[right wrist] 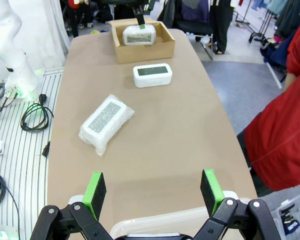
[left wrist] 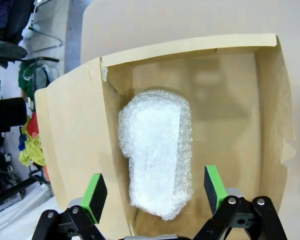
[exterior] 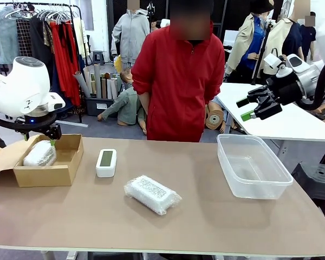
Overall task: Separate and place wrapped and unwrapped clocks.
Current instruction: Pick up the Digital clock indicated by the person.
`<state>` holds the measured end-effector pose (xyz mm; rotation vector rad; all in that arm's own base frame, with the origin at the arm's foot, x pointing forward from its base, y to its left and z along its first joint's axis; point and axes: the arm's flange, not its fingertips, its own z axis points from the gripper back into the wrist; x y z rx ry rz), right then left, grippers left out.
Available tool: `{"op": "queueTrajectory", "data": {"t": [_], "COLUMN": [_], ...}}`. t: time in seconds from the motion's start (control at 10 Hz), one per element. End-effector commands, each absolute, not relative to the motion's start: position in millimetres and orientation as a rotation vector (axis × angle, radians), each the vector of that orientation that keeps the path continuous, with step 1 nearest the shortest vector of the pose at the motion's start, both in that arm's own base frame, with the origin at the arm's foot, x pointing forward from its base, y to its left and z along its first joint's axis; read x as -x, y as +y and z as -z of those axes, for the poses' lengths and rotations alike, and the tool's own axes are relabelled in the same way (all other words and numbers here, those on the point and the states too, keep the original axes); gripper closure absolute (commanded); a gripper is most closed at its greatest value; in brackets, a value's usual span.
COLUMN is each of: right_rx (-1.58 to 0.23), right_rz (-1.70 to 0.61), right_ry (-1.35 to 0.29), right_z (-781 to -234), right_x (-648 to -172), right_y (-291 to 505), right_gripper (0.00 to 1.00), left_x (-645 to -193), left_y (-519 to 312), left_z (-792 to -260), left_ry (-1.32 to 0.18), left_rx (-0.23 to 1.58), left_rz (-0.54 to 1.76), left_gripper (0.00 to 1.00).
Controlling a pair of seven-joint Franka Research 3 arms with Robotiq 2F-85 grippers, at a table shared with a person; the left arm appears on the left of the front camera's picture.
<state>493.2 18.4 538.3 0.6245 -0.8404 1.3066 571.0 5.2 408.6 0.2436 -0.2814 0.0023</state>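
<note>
Wrapped clock [left wrist: 157,160] lies in box [exterior: 65,174], seemingly the wrapped pile | left gripper [left wrist: 155,191] open above it, empty | second wrapped clock [exterior: 151,194], bare clock [exterior: 106,162] on table [exterior: 206,222] between box and tub [exterior: 281,187] | right gripper [exterior: 248,108] open, empty, raised beside tub

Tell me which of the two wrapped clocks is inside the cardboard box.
The wrapped clock below the left gripper: it lies in the cardboard box. The other wrapped clock lies on the bare tabletop, near the middle.
</note>
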Motion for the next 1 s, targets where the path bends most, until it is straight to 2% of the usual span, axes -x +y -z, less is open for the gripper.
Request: {"op": "queueTrajectory", "data": {"t": [0.0, 0.1, 0.4, 0.5, 0.7, 0.9], "right_rx": [-0.624, -0.624, -0.624, -0.624, -0.624, -0.624], "right_rz": [-1.309, -1.309, -1.309, -1.309, -1.309, -1.309], "right_ry": [-0.841, -0.841, -0.841, -0.841, -0.841, -0.841], "right_z": [-538.9, -538.9, -538.9, -538.9, -538.9, -538.9], "right_x": [-492.2, -492.2, -492.2, -492.2, -492.2, -492.2], "right_y": [19.4, 19.4, 19.4, 19.4, 19.4, 19.4], "right_gripper": [0.0, 0.0, 0.0, 0.0, 0.0, 0.0], "left_x": [-571.3, -571.0, -563.8, -561.9, -560.9, -559.8], "left_y": [6.1, 5.2, -0.4, -4.5, -15.1, -24.2], "left_z": [-410.3, -408.6, -436.3, -447.4, -470.8, -504.0], "left_ry": [-0.284, -0.281, -0.156, -0.169, -0.182, -0.252], "left_rx": [-0.244, -0.244, 0.051, 0.101, 0.325, 0.481], "left_rz": [-0.005, -0.002, 0.23, 0.319, 0.456, 0.679], "left_gripper": [0.0, 0.0, 0.0, 0.0, 0.0, 0.0]}}
